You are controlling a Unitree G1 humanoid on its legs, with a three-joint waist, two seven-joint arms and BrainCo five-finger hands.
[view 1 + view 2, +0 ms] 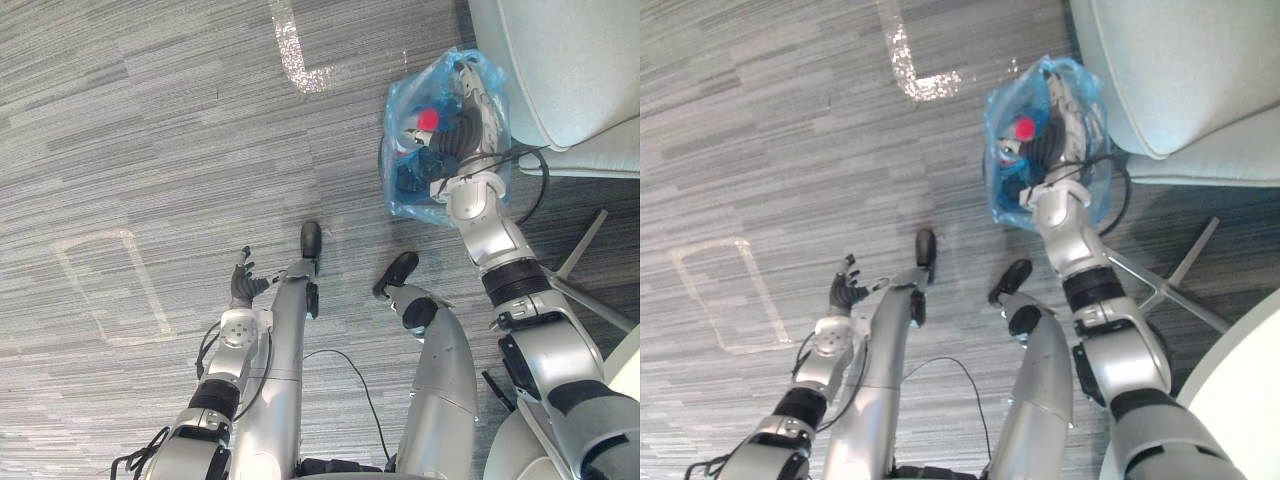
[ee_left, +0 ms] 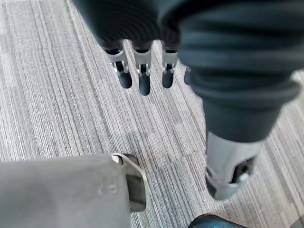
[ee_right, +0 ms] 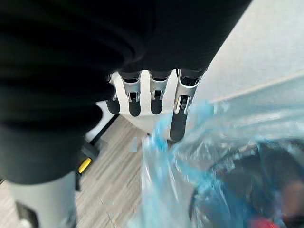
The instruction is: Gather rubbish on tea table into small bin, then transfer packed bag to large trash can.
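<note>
Over the mouth of the blue bag [image 1: 405, 195], the right robot hand [image 1: 462, 128] is held, fingers straight, nothing clamped; the left robot hand [image 1: 243, 285], slack-fingered, is placed well away from it.

The floor [image 1: 150, 120] is a grey carpet with thin stripes. A shiny white tape corner [image 1: 290, 45] and a faint white tape box [image 1: 95, 237] are stuck on it. A pale soft chair [image 1: 560, 70] stands close by on thin metal legs [image 1: 585, 240].
</note>
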